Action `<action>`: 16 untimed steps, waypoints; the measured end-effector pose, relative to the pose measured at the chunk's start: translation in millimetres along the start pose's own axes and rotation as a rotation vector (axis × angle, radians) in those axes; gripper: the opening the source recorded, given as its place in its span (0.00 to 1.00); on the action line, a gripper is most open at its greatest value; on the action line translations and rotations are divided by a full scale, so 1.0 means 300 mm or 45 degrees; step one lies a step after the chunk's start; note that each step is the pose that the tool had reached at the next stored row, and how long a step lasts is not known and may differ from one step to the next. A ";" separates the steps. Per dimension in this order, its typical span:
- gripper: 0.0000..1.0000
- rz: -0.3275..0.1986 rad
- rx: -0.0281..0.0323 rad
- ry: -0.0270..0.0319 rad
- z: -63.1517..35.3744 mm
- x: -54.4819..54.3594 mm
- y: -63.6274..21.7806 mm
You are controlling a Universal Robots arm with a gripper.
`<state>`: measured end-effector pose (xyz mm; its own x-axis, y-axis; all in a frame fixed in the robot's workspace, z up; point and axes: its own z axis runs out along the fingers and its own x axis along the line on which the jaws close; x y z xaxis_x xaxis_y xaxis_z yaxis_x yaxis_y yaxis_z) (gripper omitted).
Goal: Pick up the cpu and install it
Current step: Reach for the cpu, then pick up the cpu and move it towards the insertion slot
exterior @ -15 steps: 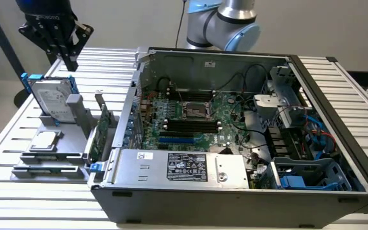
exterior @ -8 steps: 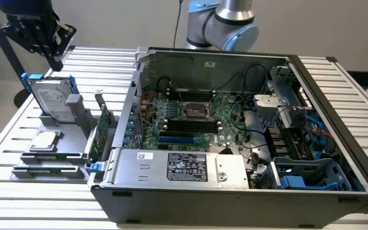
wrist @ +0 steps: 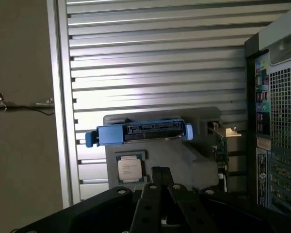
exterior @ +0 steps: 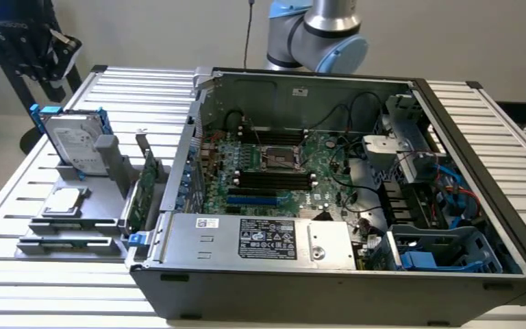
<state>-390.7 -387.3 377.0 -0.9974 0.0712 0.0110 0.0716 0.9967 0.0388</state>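
- exterior view: an open computer case (exterior: 482, 205) lies on its side on a slatted table (exterior: 144, 89), with the arm (exterior: 322, 27) rising behind its far wall.
- inside the case, the motherboard (exterior: 244, 188) faces up, and its square metal-framed socket (exterior: 277, 159) sits near the board's middle. a power supply (exterior: 263, 240) fills the near edge.
- on the exterior view's left, well apart from the socket, a grey holder (exterior: 107, 178) stands on the table beside the case.
- a hard drive (exterior: 73, 144) with blue rails leans upright in the holder, and an expansion card (exterior: 148, 185) stands on edge between the holder and the case.
- the cpu (exterior: 64, 201) lies flat on a ledge of the holder, just in front of the hard drive, outside the case.
- wrist view: the gripper (wrist: 161, 180) hangs above the holder (wrist: 184, 160) with its dark fingers (wrist: 148, 199) clenched together.
- the cpu (wrist: 130, 169) rests on the holder just beside the fingertips, apart from them, with its pale metal top up.
- the hard drive (wrist: 140, 132) shows edge-on just past the cpu, and the case (wrist: 281, 121) stands to one side.
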 end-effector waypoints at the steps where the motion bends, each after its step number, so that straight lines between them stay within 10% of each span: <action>1: 0.11 0.000 0.0004 0.0015 0.001 0.015 -0.001; 16: 0.11 0.000 0.0011 0.0064 0.004 0.057 -0.003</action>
<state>-408.0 -386.9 376.0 -0.9973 0.0712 0.0160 0.0717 0.9967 0.0379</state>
